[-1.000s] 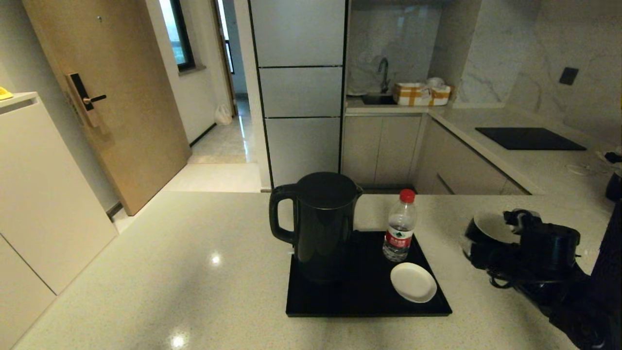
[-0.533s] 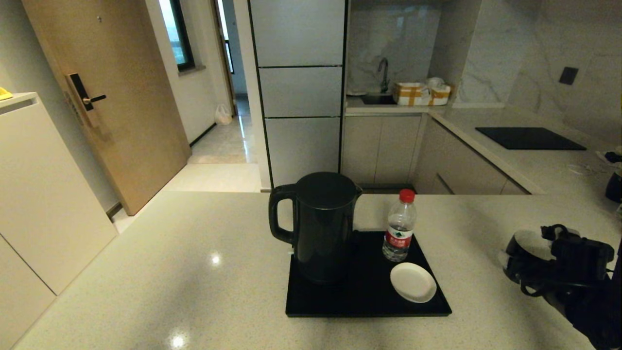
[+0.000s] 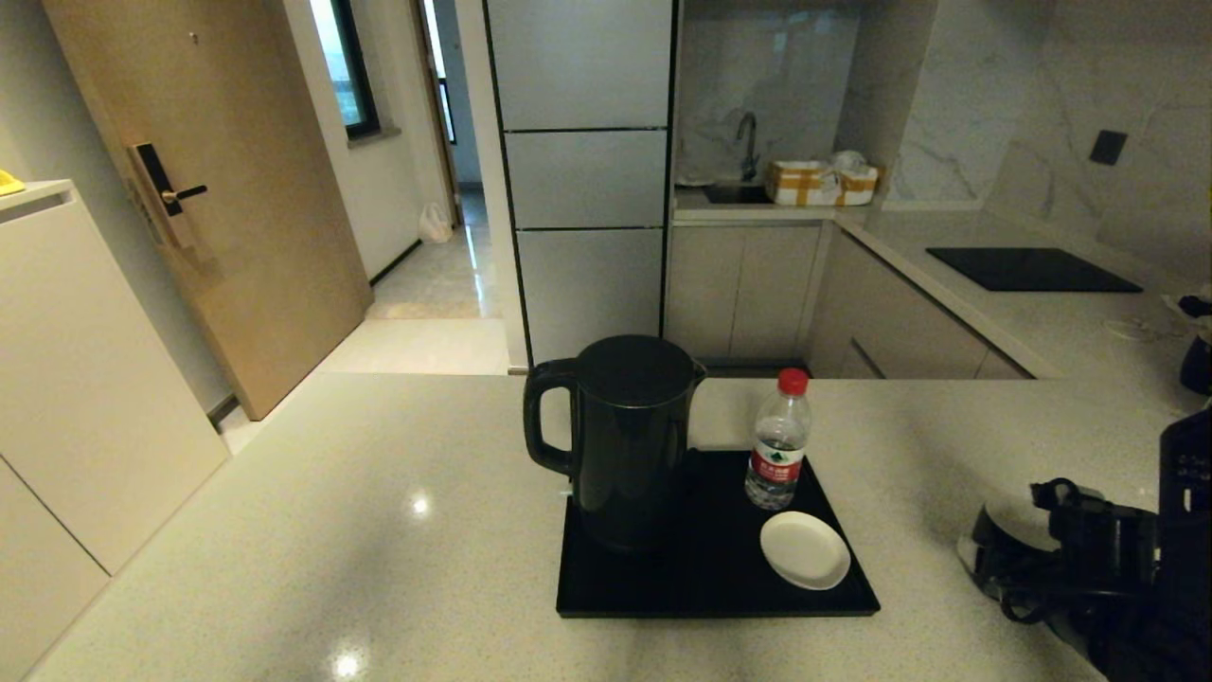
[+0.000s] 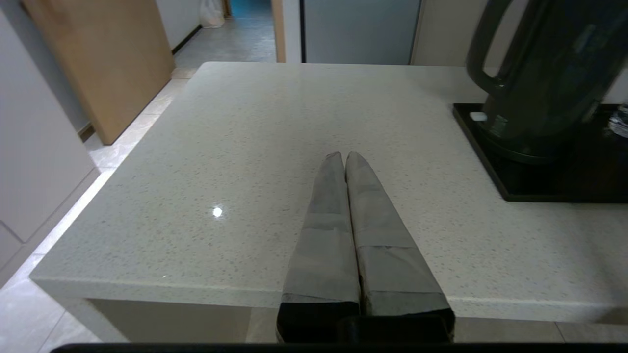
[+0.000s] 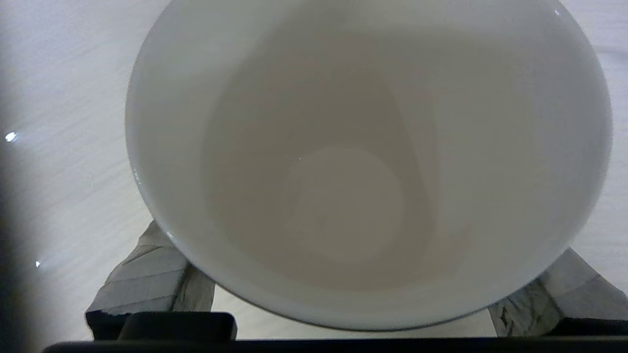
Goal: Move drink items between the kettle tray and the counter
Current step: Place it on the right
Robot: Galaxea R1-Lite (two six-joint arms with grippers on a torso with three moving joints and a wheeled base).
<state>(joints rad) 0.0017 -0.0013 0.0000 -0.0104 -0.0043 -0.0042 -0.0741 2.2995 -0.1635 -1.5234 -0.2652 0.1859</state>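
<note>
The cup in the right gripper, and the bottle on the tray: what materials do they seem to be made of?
The cup, gripped by the right gripper, looks like glazed ceramic: smooth, glossy white inside, thick rounded rim; hard plastic is possible. The bottle on the tray looks like thin clear plastic, see-through, with a red cap and printed label.

Dim indoor light; small glare spots dot the glossy counter [image 3: 379, 493], the kettle [image 3: 630, 440] reads nearly featureless black, and the cup [image 5: 368, 162] fills its view, softly blurred.

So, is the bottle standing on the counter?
No, the bottle stands upright on the black tray, beside the kettle.
</note>
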